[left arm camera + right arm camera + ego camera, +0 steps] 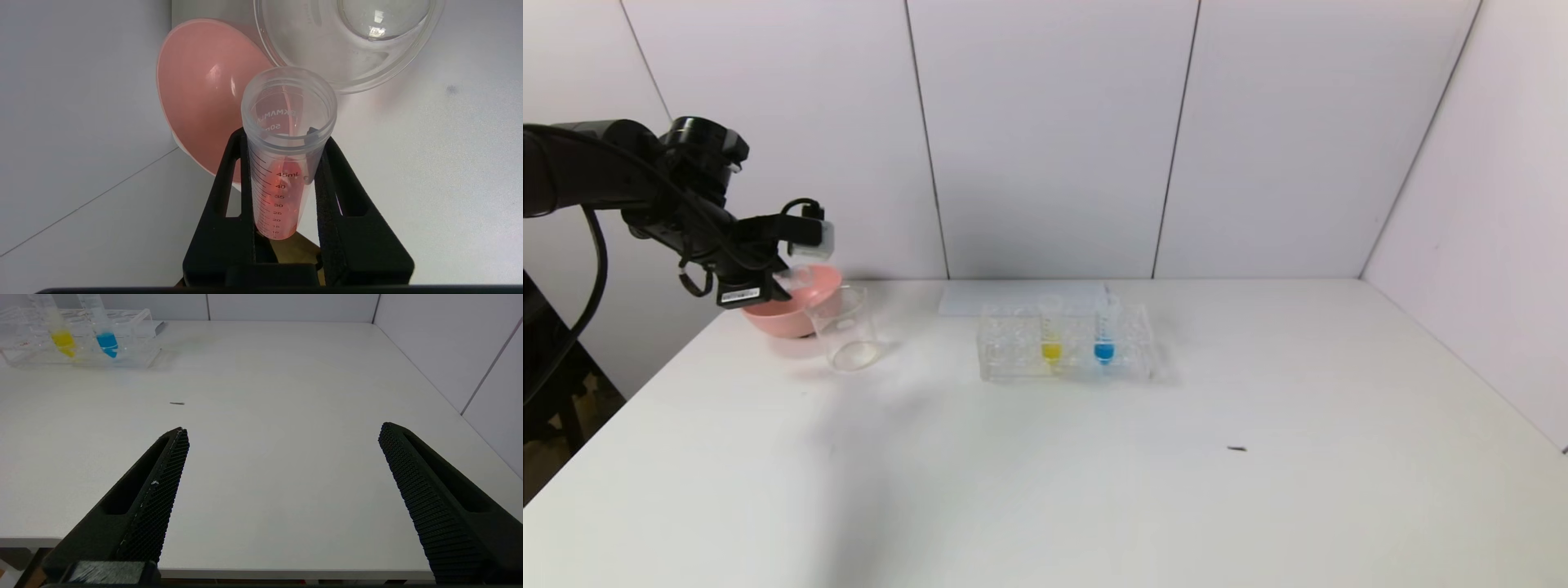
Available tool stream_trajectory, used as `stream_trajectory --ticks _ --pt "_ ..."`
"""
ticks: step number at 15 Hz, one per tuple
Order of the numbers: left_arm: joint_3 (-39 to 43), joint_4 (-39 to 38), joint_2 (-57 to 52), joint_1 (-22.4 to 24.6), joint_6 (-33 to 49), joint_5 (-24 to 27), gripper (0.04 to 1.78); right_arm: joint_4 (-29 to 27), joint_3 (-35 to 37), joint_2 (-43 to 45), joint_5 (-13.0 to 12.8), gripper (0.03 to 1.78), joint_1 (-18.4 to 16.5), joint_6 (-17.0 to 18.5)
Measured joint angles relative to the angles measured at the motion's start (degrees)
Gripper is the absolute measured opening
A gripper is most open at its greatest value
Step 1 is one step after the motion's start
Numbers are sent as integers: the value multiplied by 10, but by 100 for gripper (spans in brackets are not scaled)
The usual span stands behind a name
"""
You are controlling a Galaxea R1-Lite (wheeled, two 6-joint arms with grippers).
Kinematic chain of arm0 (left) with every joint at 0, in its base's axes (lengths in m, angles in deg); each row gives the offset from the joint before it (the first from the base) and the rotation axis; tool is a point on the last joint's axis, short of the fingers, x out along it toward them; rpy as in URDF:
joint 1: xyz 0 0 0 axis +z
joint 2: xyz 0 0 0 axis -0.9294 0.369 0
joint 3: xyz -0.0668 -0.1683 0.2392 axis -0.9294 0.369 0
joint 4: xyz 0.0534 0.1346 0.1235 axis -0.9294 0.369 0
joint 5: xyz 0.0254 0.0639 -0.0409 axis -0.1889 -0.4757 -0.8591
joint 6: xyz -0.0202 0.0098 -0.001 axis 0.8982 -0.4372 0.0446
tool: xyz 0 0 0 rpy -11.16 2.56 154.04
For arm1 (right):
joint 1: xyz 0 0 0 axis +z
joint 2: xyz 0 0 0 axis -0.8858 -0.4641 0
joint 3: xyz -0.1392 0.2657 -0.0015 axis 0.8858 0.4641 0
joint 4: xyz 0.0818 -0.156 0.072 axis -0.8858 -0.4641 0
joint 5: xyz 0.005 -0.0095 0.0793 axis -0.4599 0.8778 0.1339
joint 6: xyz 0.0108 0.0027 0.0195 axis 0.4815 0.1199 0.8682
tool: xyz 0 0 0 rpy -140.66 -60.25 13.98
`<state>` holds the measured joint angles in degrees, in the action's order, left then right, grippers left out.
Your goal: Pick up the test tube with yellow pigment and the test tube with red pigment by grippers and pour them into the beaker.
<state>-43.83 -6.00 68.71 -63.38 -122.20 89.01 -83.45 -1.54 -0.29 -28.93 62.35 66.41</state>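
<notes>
Red-pigment test tube (pixel 286 163) sits pinched between the fingers of my left gripper (pixel 286 179) — raised at the table's (pixel 1045 490) far left, over the pink bowl (pixel 792 314) and just beside the beaker (pixel 845 331). The yellow-pigment tube (pixel 1051 331) stands in the clear rack (pixel 1066 343) beside a blue tube (pixel 1104 333). My right gripper (pixel 282 465) hangs spread wide — raised over the table's near right edge.

Black arm (pixel 596 175), looped black cables, tapering textured end effector fingers (pixel 163 486)
</notes>
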Motion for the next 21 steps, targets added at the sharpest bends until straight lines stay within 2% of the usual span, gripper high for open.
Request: stream_trajectory --ticks 11,21 --pt "0 -4 2 -9 -5 -41 45 0 0 0 0 170 0 0" --pt "-1 -7 3 -19 -5 -59 45 0 0 0 0 170 0 0"
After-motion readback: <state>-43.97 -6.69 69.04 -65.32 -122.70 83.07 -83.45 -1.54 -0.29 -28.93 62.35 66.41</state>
